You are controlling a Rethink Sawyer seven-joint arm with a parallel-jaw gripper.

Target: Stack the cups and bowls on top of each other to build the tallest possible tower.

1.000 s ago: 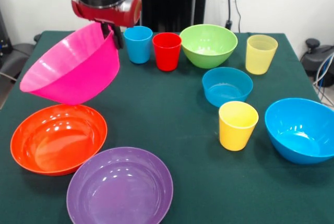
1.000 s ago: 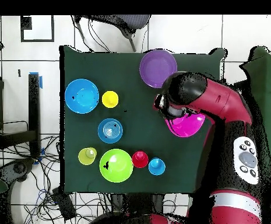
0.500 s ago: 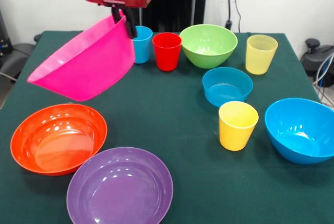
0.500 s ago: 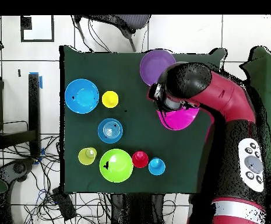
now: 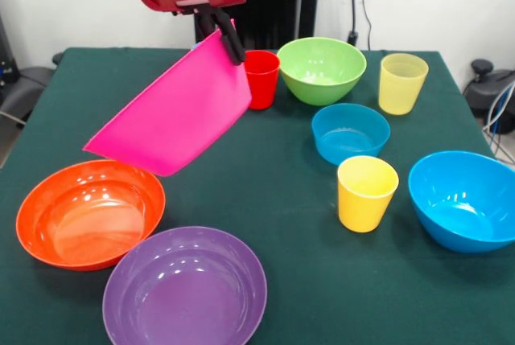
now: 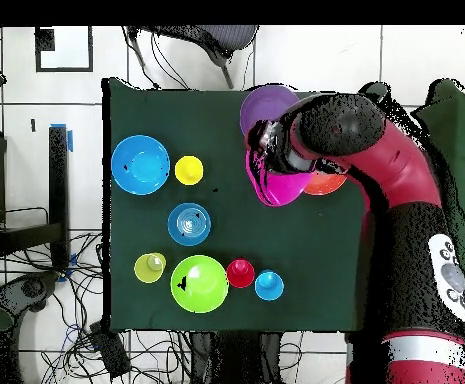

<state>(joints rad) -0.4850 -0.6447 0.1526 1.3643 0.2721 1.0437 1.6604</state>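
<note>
We see bright, even light from above; soft glare streaks the orange bowl (image 5: 88,212) and purple bowl (image 5: 185,287). Shadows on the bench (image 5: 273,200) stay faint, and the front view is sharp.

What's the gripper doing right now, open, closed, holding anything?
Gripper: closed on the rim of the large pink bowl, holding it tilted in the air above the table, over the orange bowl.
</note>
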